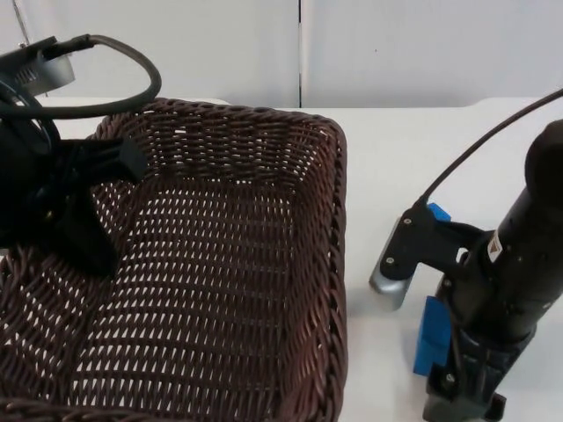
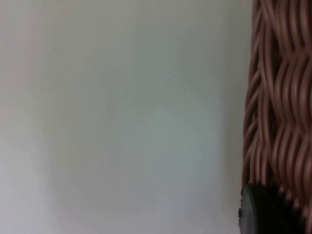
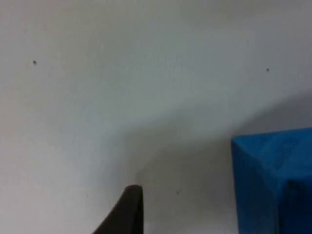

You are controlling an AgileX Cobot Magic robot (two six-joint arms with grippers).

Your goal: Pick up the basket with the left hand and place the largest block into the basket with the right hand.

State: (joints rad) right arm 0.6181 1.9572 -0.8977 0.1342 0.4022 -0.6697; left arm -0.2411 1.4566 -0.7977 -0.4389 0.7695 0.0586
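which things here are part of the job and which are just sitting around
Part of the job:
wicker basket, its rim by the left gripper
blue block on the table, beside the right gripper

Just there:
white table
grey partition wall

No legible text; small unreadable sticker on right arm [image 1: 515, 264]
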